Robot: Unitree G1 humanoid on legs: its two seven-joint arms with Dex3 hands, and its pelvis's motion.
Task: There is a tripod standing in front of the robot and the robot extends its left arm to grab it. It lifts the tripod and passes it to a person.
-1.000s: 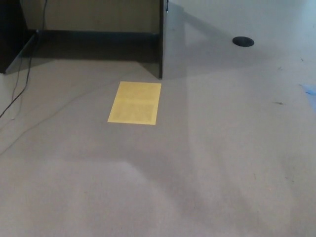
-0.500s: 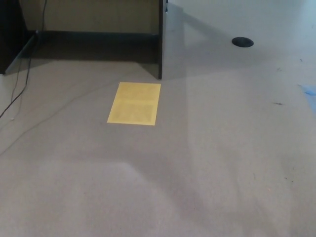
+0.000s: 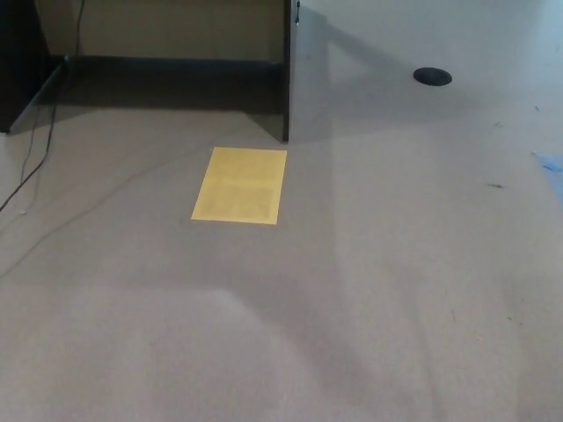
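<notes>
The head view looked down on a plain grey-beige carpeted floor that filled nearly the whole frame. A yellow rectangular sheet lay flat on it, a little left of centre in the upper half of the frame. Just above and to the right of the sheet stood the dark edge of a panel, with a dark baseboard running leftward from it along the foot of a tan wall. A thin black cable trailed down the upper left of the frame and across the floor. A small black round disc sat on the floor at upper right, and a bit of blue showed at the right edge. Neither of the robot's hands appeared in the frame, so their state could not be told. The tripod did not show either.
</notes>
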